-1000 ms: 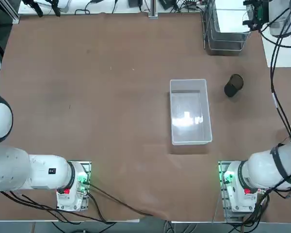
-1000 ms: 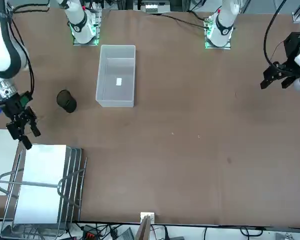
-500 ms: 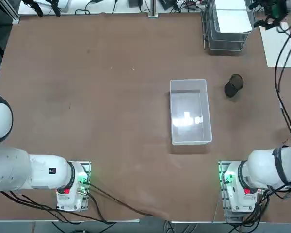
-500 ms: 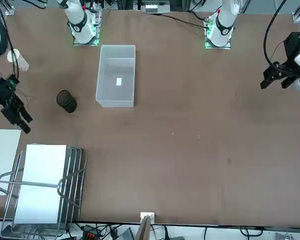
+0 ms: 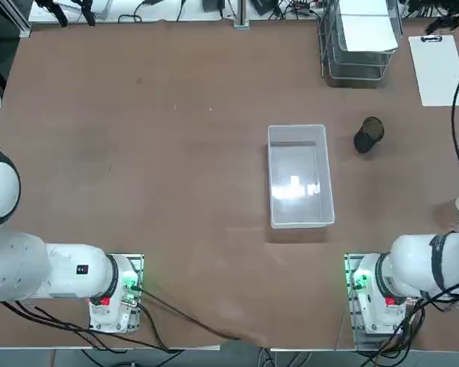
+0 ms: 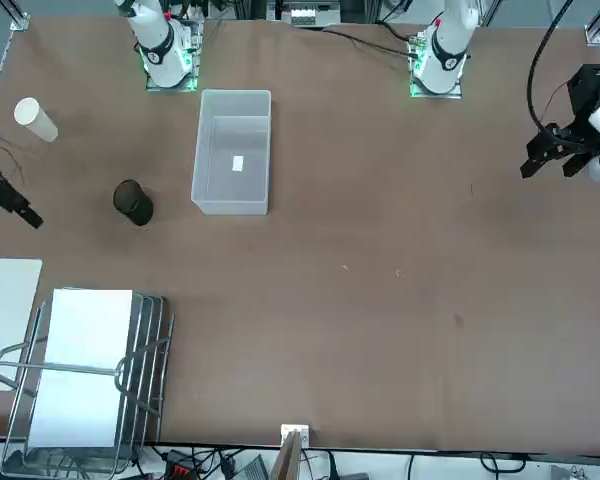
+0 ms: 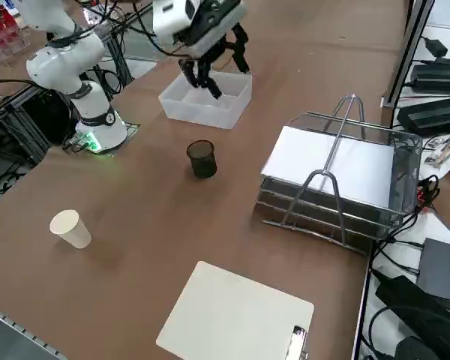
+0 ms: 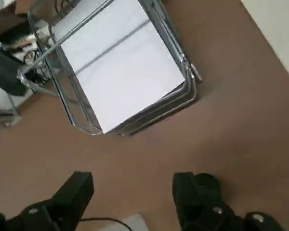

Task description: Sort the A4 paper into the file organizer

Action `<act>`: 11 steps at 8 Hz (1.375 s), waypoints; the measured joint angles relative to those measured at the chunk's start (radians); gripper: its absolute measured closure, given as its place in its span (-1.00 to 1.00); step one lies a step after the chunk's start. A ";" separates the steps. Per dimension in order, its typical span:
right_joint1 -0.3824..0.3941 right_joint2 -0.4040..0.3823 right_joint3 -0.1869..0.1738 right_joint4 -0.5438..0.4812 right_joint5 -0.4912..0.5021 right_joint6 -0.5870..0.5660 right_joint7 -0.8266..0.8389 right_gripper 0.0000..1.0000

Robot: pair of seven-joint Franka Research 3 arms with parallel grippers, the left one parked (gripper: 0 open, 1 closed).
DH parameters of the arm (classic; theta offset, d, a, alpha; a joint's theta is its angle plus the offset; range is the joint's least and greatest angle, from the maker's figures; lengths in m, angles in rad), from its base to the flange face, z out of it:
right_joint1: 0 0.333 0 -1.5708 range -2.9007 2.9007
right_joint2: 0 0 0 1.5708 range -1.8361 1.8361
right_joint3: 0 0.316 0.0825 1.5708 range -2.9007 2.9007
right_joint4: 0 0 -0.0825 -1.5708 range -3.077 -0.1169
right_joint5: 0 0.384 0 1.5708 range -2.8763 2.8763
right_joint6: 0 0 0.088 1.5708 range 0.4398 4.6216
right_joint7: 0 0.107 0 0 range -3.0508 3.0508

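Note:
The A4 paper (image 7: 331, 166) lies flat in the top tray of the file organizer (image 7: 324, 211), a silver wire rack at the table's far right corner. In the front view the paper (image 6: 81, 365) fills the organizer (image 6: 152, 345); the top view shows the paper (image 5: 366, 29) in the organizer (image 5: 327, 53) too. My right gripper (image 7: 220, 66) hangs high above the table, open and empty. It shows at the left edge of the front view (image 6: 5, 192) and the far right corner of the top view (image 5: 447, 17). In the wrist view its fingers (image 8: 73, 196) stand apart, off the organizer (image 8: 187, 84) and paper (image 8: 120, 65).
A clipboard (image 7: 236, 315) with a white sheet lies right of the organizer. A black mesh cup (image 7: 202, 159) and a paper cup (image 7: 70, 228) stand on the right side. A translucent plastic bin (image 5: 319, 177) sits mid-table.
My right gripper, open throughout, has drawn away from the organizer toward the table's right edge and risen. The paper stays in the top tray. The paper cup and clipboard are now uncovered.

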 joint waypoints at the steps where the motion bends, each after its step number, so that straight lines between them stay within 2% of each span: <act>1: 0.002 0.000 0.008 0.038 -0.043 -0.052 -0.038 -1.00; 5: 0.049 0.002 0.023 0.152 -0.212 -0.243 -0.261 -1.00; 8: 0.099 0.002 0.022 0.182 -0.244 -0.307 -0.396 -1.00; 9: 0.128 0.002 0.014 0.184 -0.247 -0.318 -0.399 -1.00; 10: 0.170 0.002 -0.009 0.190 -0.252 -0.338 -0.400 -1.00; 11: 0.225 0.002 -0.047 0.197 -0.262 -0.355 -0.400 -1.00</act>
